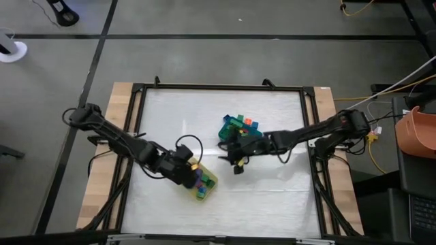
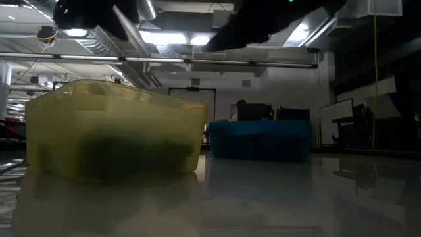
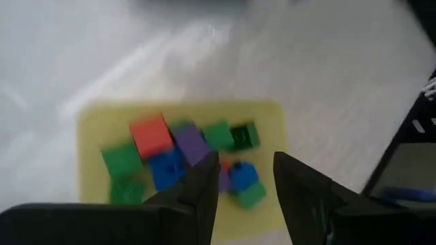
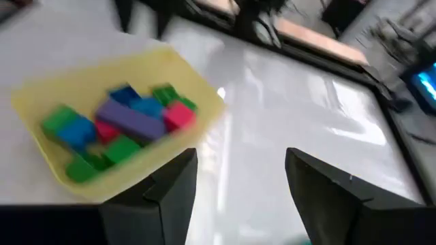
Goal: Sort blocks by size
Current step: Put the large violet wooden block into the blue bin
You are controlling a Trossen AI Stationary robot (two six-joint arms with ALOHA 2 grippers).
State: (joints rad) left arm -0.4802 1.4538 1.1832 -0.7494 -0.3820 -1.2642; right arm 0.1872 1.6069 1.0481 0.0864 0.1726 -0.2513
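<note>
A flat yellow tray (image 1: 212, 182) lies near the table's front middle and holds several blocks (image 3: 167, 146): green, red, blue and purple, both cubes and a longer purple bar (image 4: 133, 119). My left gripper (image 3: 245, 163) hovers open just above this tray, with blocks showing below the gap between its fingers. A teal-blue tray (image 1: 228, 126) farther back holds more blocks (image 1: 245, 124). My right gripper (image 1: 236, 163) hangs open between the two trays, above the bare table, with nothing between its fingers (image 4: 177, 184).
A black frame (image 1: 310, 136) borders the white tabletop, with wooden strips outside it. Bare table surface (image 1: 266, 204) lies right of the yellow tray and along the far side. In the low view the yellow tray (image 2: 112, 131) stands left of the teal-blue tray (image 2: 260, 139).
</note>
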